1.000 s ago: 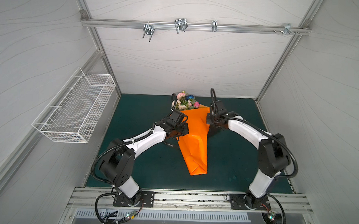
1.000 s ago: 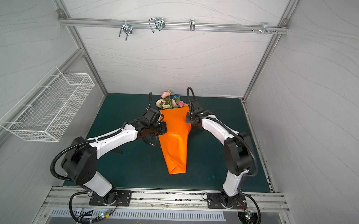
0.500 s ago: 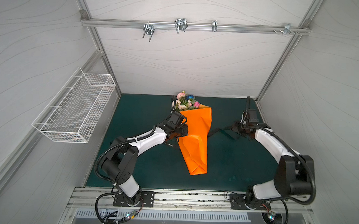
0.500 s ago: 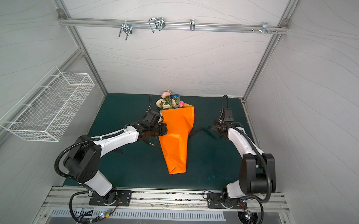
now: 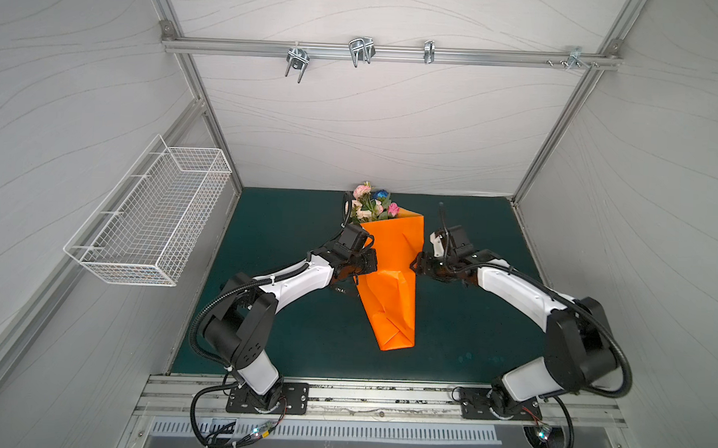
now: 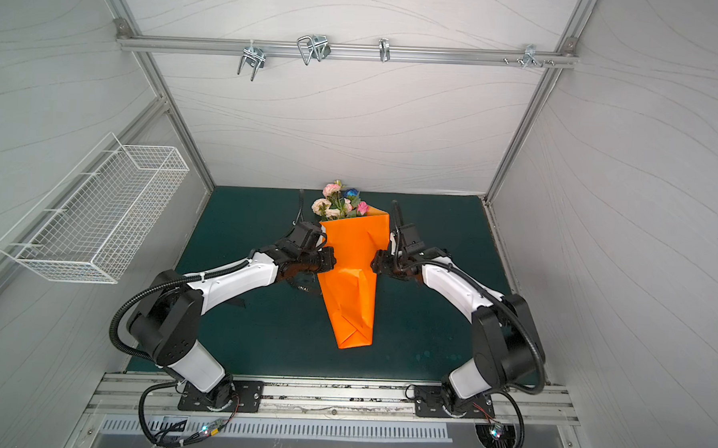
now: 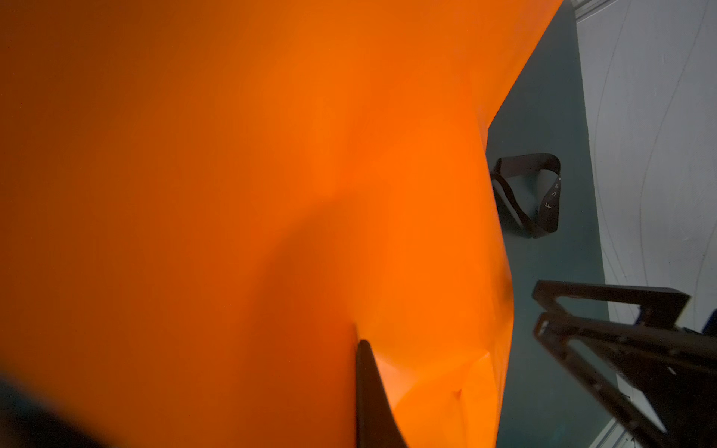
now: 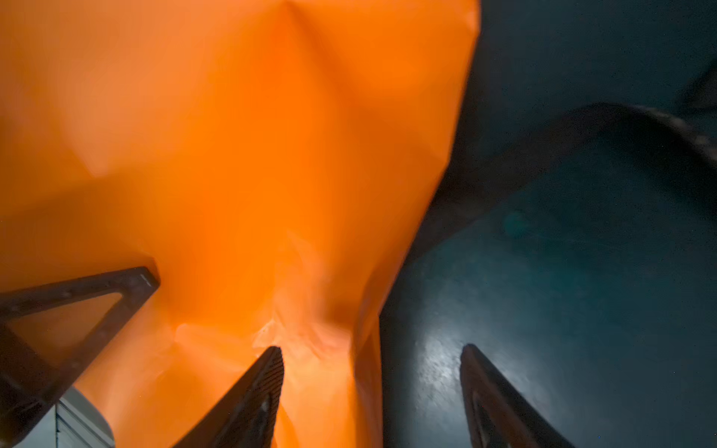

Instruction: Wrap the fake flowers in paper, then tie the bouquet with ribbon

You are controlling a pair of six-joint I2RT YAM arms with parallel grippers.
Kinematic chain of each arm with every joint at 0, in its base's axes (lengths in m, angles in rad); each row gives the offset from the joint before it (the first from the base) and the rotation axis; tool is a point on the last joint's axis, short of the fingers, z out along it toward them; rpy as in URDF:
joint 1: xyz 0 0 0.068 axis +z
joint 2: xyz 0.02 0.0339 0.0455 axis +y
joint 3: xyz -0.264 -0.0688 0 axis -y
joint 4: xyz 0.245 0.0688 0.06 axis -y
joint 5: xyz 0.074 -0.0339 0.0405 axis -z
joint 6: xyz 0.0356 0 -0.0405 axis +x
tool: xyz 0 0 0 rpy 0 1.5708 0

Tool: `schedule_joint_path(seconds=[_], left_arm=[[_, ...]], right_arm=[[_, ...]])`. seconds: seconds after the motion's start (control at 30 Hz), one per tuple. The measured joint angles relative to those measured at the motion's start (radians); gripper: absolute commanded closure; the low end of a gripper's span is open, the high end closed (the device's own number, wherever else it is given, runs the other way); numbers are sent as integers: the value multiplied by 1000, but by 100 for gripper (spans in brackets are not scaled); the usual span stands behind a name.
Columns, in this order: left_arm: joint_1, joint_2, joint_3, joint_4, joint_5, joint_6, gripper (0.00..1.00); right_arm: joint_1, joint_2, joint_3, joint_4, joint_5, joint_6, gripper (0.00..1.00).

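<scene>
The bouquet of fake flowers [image 5: 370, 202], pink, cream and one blue bloom with green leaves, lies at the far middle of the dark green table mat [image 5: 282, 230], close to the back wall in both top views. Only its heads show. The stems are hidden inside a folded orange paper wrapper [image 5: 392, 276] shaped as a cone, with its wide mouth at the blooms and its narrow folded tip toward the arm bases. The left gripper [image 5: 368, 263] sits at the wrapper's left edge about halfway down, its jaws closed together; whether a fold of paper is caught between them I cannot tell. The right gripper [image 8: 372, 349] stands spread at the wrapper's right edge, one finger [image 8: 256, 395] over the paper and the other over bare mat, gripping nothing. A black ribbon with white lettering [image 7: 547, 194] lies slack on the mat, coming out from under the wrapper's edge in the right wrist view
</scene>
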Motion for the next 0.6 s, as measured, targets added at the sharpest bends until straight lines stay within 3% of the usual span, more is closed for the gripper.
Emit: schedule_joint_path(seconds=[0.3,0.6], left_arm=[[0,0,-11,0,-10,3,100],[4,21,-21,1,-11,1,100]], right_arm=[[41,246,57,-17,84,-10,28],[52,245,77,-42,118,-48,25]])
